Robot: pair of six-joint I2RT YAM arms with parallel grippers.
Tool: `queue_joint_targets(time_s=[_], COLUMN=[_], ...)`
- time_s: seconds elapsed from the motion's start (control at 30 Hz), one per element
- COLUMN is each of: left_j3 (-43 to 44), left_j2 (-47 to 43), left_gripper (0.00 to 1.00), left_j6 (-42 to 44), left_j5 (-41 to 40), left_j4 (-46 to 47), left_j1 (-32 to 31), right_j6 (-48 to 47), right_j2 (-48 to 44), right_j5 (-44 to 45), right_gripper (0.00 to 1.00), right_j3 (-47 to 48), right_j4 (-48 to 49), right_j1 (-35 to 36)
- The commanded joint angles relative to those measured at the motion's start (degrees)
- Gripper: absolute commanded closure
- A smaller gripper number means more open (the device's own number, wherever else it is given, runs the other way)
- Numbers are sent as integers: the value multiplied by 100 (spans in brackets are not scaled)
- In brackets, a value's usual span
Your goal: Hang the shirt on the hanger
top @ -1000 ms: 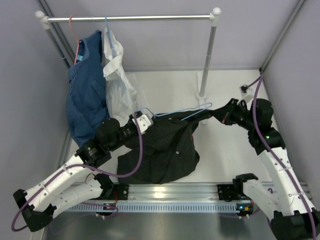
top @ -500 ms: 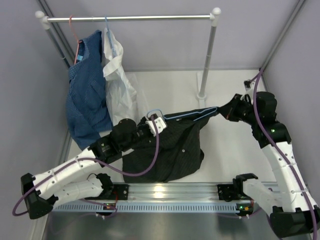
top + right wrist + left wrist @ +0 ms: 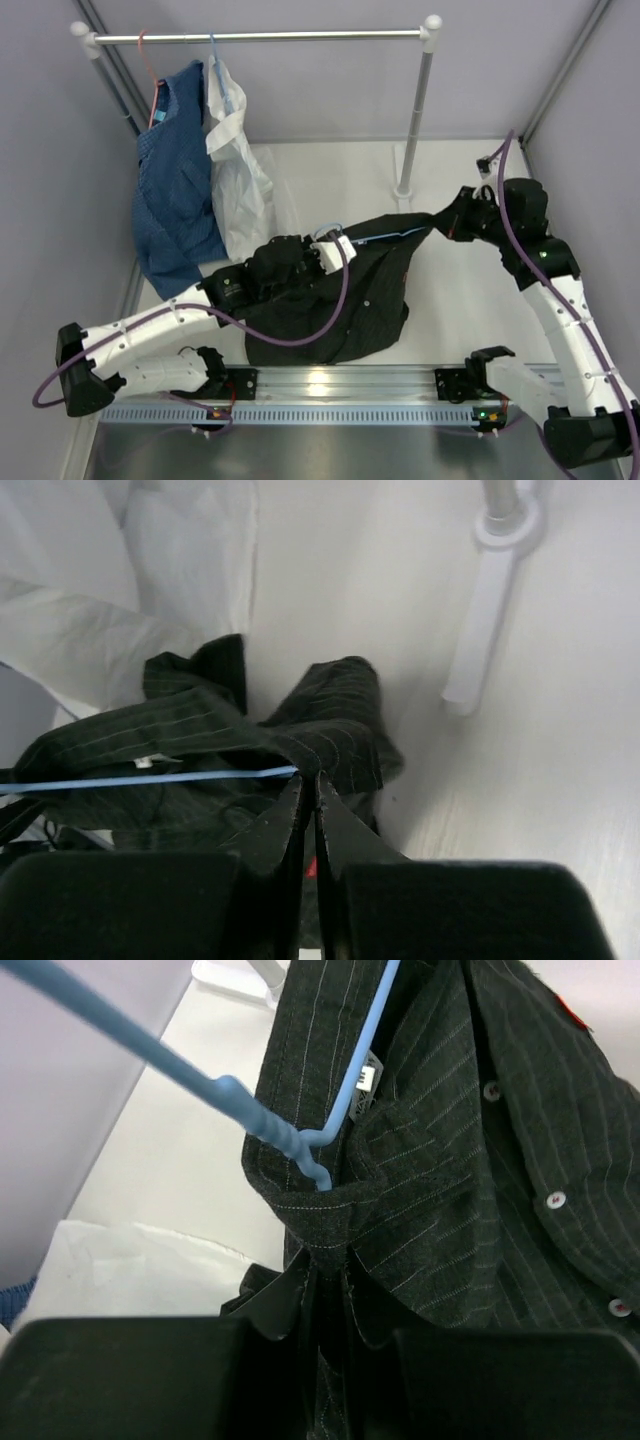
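Entry — the shirt (image 3: 340,305): black, pinstriped, drawn taut between both hands, its lower part bunched on the table (image 3: 450,300). The hanger (image 3: 345,1090): light-blue wire, threaded inside the collar, with its hook projecting from the neck. We record the left hand (image 3: 322,1290) clamped on a fold of collar cloth. The right hand (image 3: 309,780) is closed tight on shoulder cloth where the wire ends — whether it pinches the wire too, we cannot say. Behind, on the rail (image 3: 260,36): a blue garment (image 3: 170,190) and a white shirt (image 3: 235,170).
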Motion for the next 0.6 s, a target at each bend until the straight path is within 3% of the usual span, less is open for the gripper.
queue_joint_targets(time_s=[0.0,0.17,0.37,0.57], left_j3=[811,2105,3143,3303], left_j2=[172,1076,1509,1474], left_gripper=[100,100,100,100], left_j6=[-654,-1797,-2765,-2812], left_j5=[-321,-366,-23,879], left_j4=[-179,-759,-716,-242], left_j1=[5,5,13,22], right_j6=[518,1540,1673,1673], right_j2=[-419,-1246,-1564,-1404], right_j5=[-756,-39,1639,2591], right_gripper=[100,100,100,98], right_j3=[-246,-1503,-2136,-2444], right_j4=[762,2465,3075,3454], right_j1=[757,2638,4274,4822])
